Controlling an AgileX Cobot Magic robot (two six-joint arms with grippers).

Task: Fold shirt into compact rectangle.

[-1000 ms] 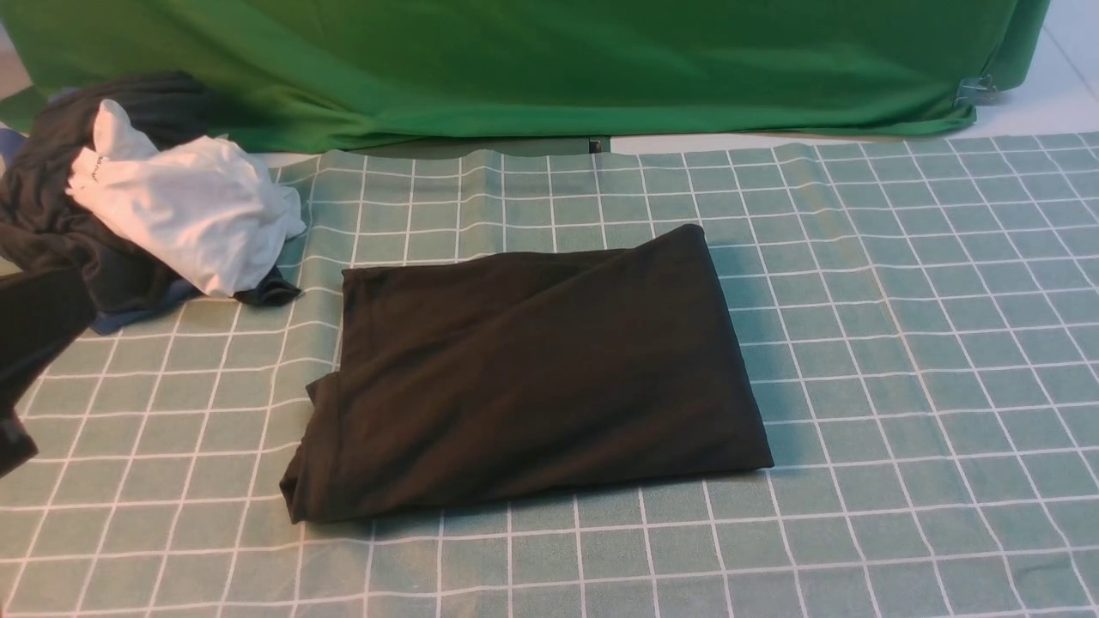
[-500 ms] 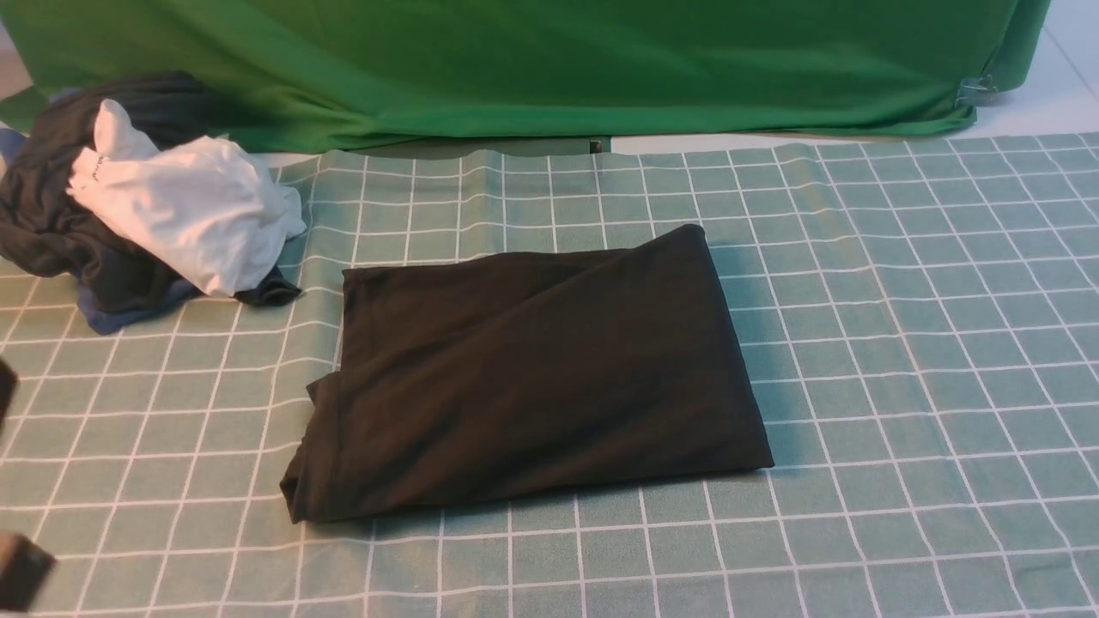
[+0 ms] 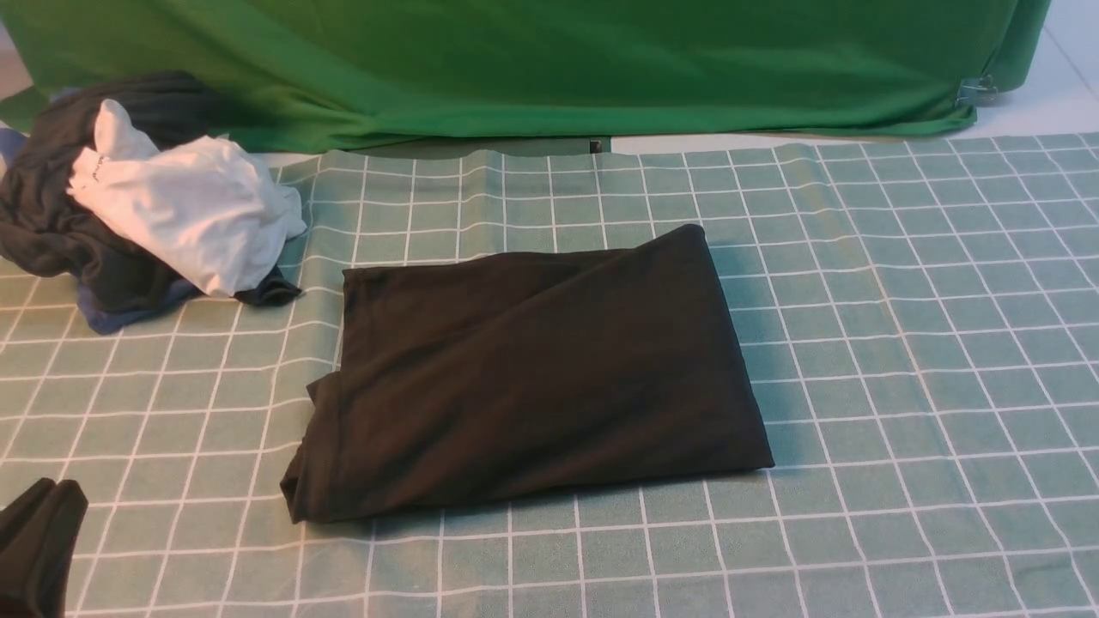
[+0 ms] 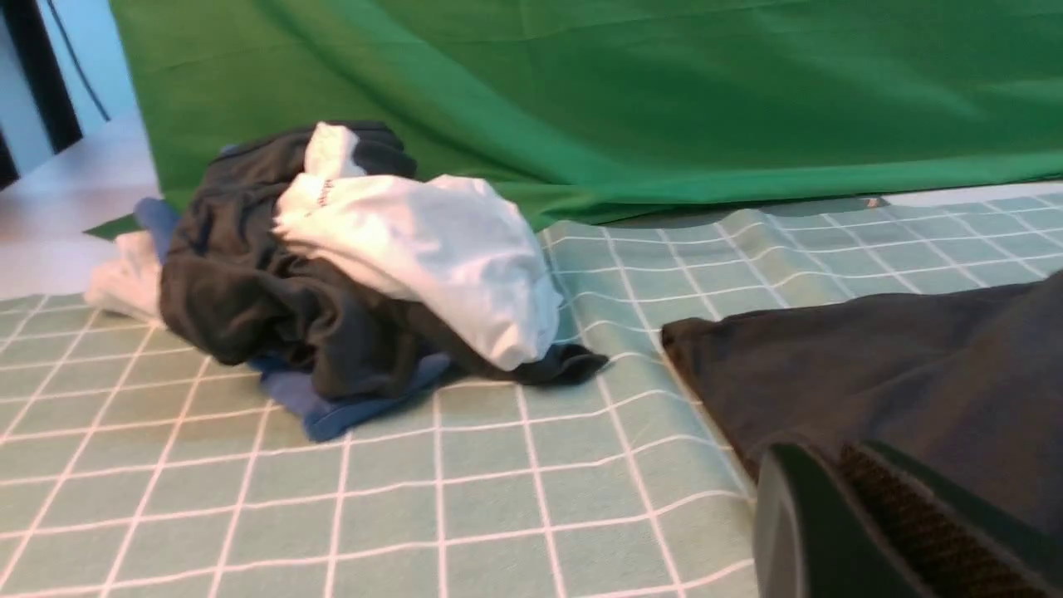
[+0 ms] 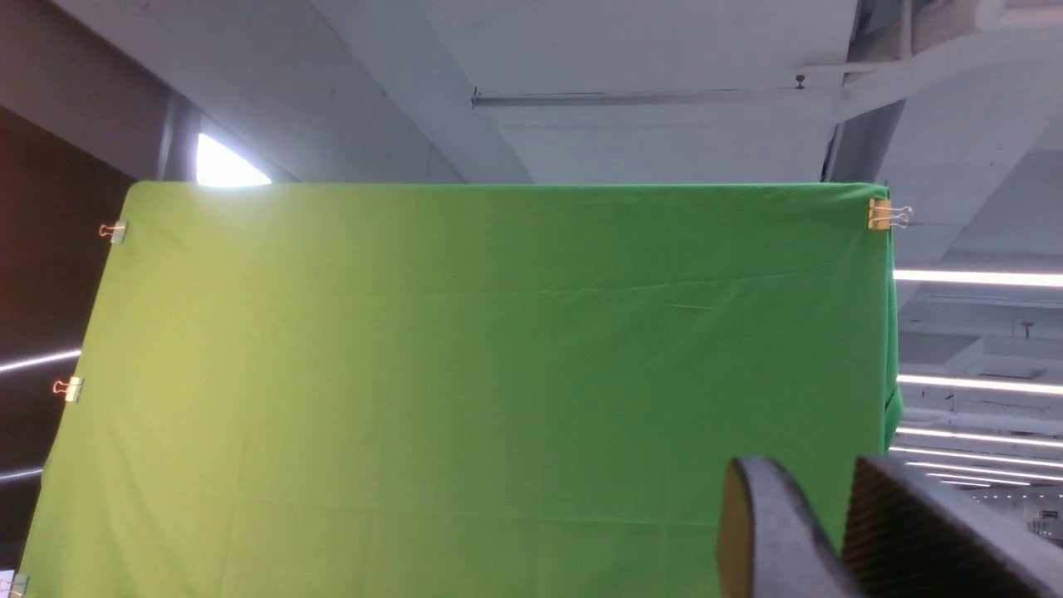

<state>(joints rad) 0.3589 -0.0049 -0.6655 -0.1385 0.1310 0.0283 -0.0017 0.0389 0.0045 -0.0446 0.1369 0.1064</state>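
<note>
Our left gripper sits shut and empty, nearest the shirt. The shirt lies long sideways, to its right. Our right gripper points up at the green sheet, a little open, empty.

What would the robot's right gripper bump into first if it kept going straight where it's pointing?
Probably the green curtain. The right gripper points up and away from the table, with nothing showing between, though how far off the curtain hangs is hard to tell.

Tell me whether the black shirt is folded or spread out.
Folded: the shirt lies as a compact, roughly rectangular stack, layered edges showing at its left side.
</note>
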